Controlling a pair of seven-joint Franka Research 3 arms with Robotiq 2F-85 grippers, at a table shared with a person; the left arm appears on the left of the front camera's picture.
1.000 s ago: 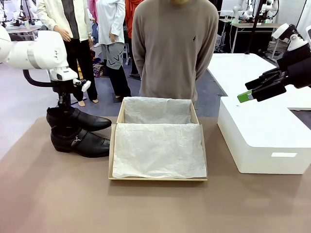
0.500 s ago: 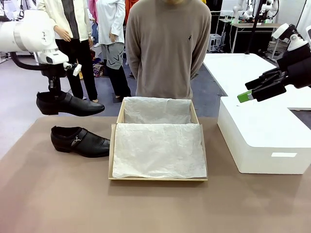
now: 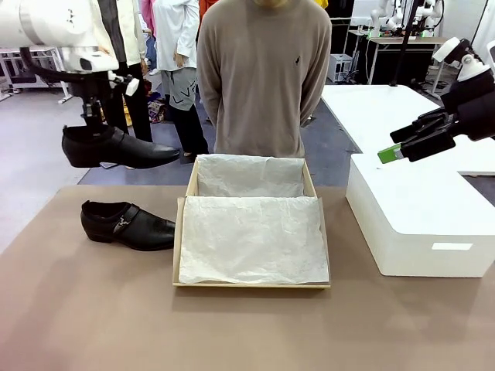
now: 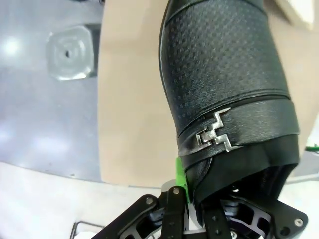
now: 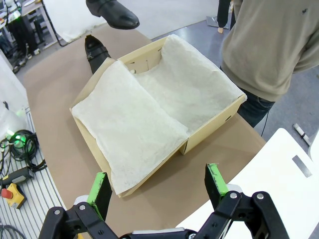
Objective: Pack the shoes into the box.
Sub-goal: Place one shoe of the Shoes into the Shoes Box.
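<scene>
My left gripper [image 3: 91, 130] is shut on the heel end of one glossy black shoe [image 3: 117, 149] and holds it in the air, left of the box and above the table's far left. In the left wrist view that shoe [image 4: 227, 84] has its metal buckle strap near my fingers. The other shoe [image 3: 128, 225] lies on the table beside the box's left wall. The tan box [image 3: 253, 284] sits at the centre, lined with white tissue paper, tissue also over its flap. My right gripper [image 3: 404, 147] hangs open above the white block, and in its own view the box [image 5: 212, 122] lies below.
A big white block-shaped box [image 3: 418, 216] fills the table's right side. A person in a beige sweater [image 3: 267, 77] stands at the far edge behind the tan box. Mannequins stand farther back at the left.
My left gripper has lifted the far shoe off the table and carried it up. The right arm has stayed still.
</scene>
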